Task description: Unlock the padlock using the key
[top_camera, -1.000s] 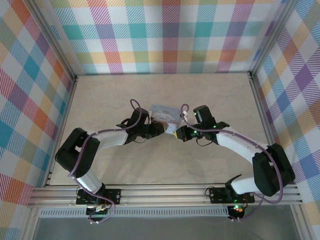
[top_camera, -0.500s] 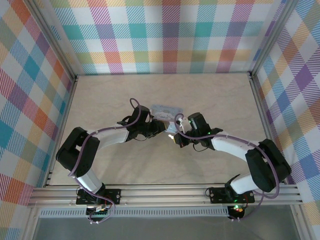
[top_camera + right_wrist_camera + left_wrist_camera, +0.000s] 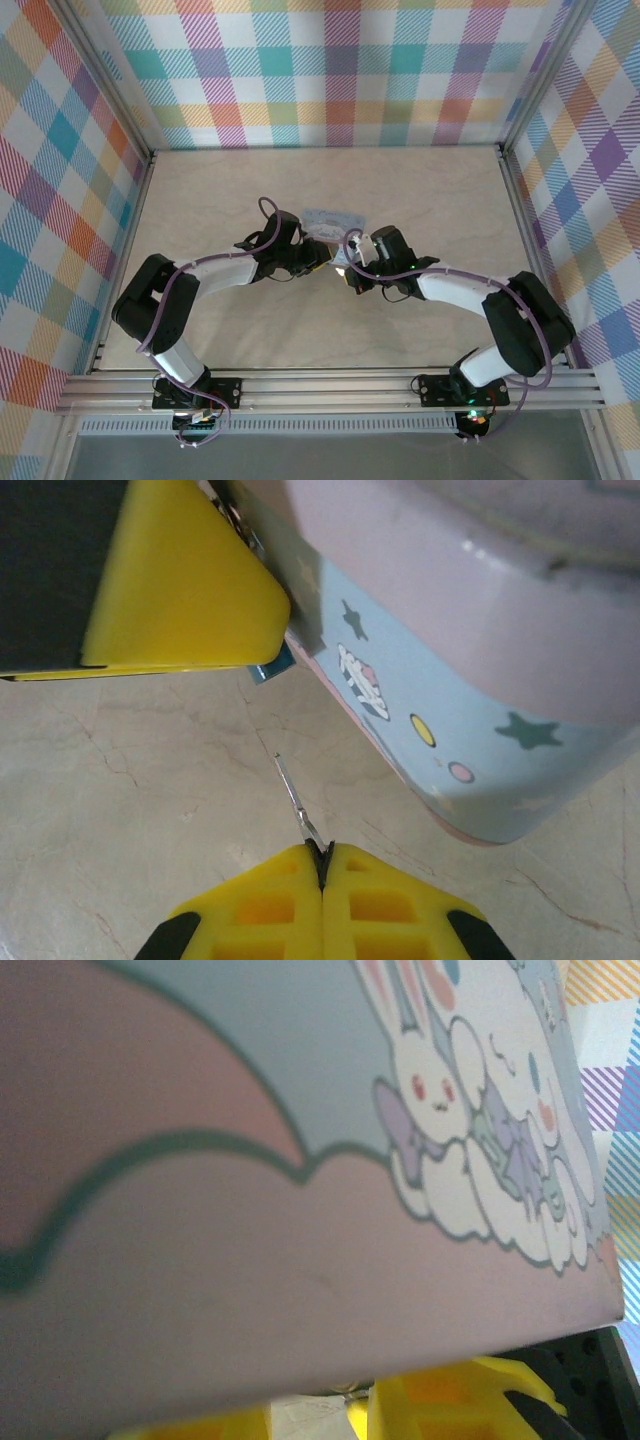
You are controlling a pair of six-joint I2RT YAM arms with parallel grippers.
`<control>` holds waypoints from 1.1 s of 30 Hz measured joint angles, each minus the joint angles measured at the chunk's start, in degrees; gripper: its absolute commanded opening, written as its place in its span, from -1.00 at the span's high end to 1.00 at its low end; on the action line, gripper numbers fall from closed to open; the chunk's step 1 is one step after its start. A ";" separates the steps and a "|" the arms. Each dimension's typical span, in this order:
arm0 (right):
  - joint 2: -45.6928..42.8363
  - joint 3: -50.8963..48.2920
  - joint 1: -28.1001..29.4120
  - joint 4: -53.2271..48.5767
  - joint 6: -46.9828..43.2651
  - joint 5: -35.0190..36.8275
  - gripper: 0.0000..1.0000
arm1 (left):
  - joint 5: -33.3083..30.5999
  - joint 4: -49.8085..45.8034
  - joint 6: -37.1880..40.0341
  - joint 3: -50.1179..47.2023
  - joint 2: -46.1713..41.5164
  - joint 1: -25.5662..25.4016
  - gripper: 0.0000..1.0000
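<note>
Right pincer (image 3: 322,855) is pinching the thin key (image 3: 295,800); we are risking bending it against the padlock (image 3: 268,670) beside the tin (image 3: 430,670).

Robot lab (plaid walls (image 3: 340,60), alu rails (image 3: 330,385))

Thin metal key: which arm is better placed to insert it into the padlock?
Right. The right gripper is shut on the thin metal key, its tip pointing toward the tiny bluish padlock at the pale blue rectangular tin; the left gripper sits at that tin.
</note>
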 measured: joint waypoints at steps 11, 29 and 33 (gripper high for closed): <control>1.18 0.74 0.26 1.57 0.02 0.39 0.98 | 0.00 0.00 0.00 0.00 0.00 0.00 0.78; 2.16 1.57 0.33 2.62 0.35 1.29 0.98 | 0.00 0.00 0.00 0.00 0.00 -0.02 0.79; 2.21 1.57 0.33 3.08 0.96 1.46 0.98 | -0.02 0.02 -0.02 0.00 0.00 -0.02 0.78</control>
